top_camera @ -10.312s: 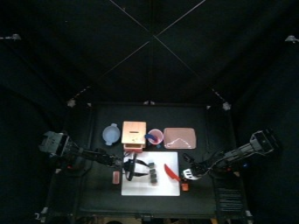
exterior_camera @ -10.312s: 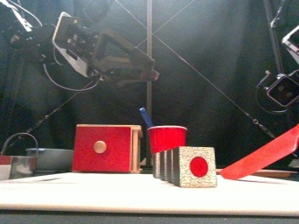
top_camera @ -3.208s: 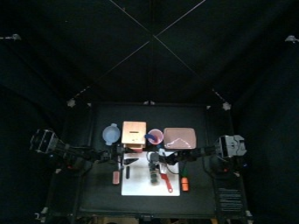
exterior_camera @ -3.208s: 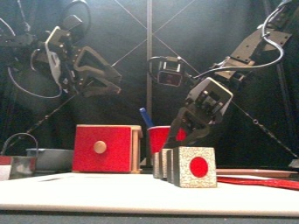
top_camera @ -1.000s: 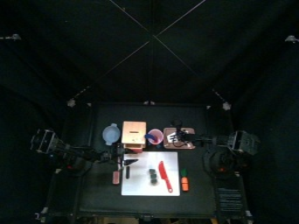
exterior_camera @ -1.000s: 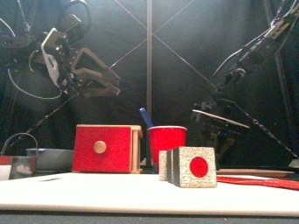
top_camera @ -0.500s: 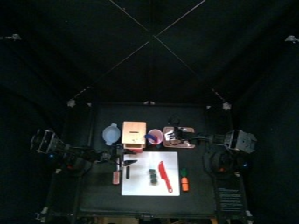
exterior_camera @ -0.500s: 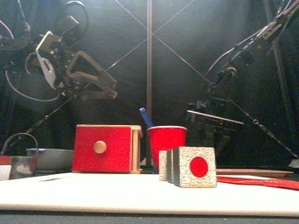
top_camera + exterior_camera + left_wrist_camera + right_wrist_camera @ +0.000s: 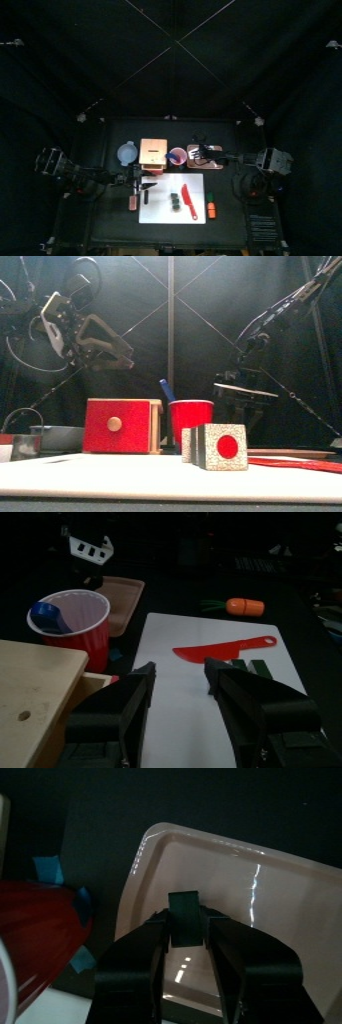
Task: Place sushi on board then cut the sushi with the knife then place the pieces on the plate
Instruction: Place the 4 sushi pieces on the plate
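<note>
One red knife (image 9: 189, 199) lengthwise front-to-back on board (image 9: 158, 211)

Glossy pink tray (image 9: 281, 918), pale matt wooden box (image 9: 27, 707), smooth red plastic cup (image 9: 86, 612)

The black table (image 9: 104, 224) carries a white board (image 9: 198, 216) beneath the red knife (image 9: 189, 197); an orange toy (image 9: 211, 209) lies just right of the knife, off the board; behind the knife stand bowl (image 9: 127, 153), box (image 9: 154, 151), cup (image 9: 178, 156) and tray (image 9: 215, 162), left to right
</note>
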### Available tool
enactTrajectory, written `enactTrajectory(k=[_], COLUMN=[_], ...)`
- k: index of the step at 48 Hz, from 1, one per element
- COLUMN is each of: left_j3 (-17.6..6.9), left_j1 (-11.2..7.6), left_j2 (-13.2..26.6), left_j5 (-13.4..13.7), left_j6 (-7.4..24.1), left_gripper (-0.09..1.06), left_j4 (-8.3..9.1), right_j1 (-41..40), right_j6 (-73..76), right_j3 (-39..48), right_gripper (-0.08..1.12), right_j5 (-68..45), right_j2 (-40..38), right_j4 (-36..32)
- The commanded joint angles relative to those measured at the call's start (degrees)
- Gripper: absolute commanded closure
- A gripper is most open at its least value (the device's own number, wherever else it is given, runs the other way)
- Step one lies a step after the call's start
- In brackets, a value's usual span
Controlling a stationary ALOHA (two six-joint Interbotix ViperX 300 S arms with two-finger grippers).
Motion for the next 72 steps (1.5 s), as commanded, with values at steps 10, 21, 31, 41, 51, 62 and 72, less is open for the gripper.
enactTrajectory(k=[10,21,31,41,51,62,72], left_j3=[-0.5,-0.6,-0.7,-1.2,-1.8,-2.4,-3.5], left_j1=[-0.09,-0.09,-0.09,-0.09,0.0,0.35,1.05], left_j2=[-0.3,-0.2,-0.2,-0.2,-0.2,-0.3,-0.2], left_j5=[-0.3,-0.3,-0.3,-0.4,-0.3,-0.4,-0.4], left_j6=[0.1,0.1,0.0,0.1,0.1,0.1,0.1], left_gripper=[0.15,0.15,0.15,0.15,0.15,0.15,0.15], left_j4=[0.18,0.18,0.18,0.18,0.18,0.09,0.09], right_j1=[2.3,3.9,6.5,12.4,22.4,30.8,34.3], right_j6=[5.7,5.1,4.4,-0.9,-9.0,-14.0,-14.2], right_j3=[-0.2,-1.4,-1.1,2.4,4.3,2.8,1.0], right_gripper=[0.24,0.24,0.24,0.24,0.24,0.24,0.24], right_j5=[1.2,1.4,1.6,0.8,-8.3,-16.9,-17.2], right_j2=[-1.0,-1.4,-5.4,-12.7,-16.5,-13.5,-9.6], right_j4=[-3.5,-2.8,-4.9,-5.6,-5.5,-4.5,-5.2])
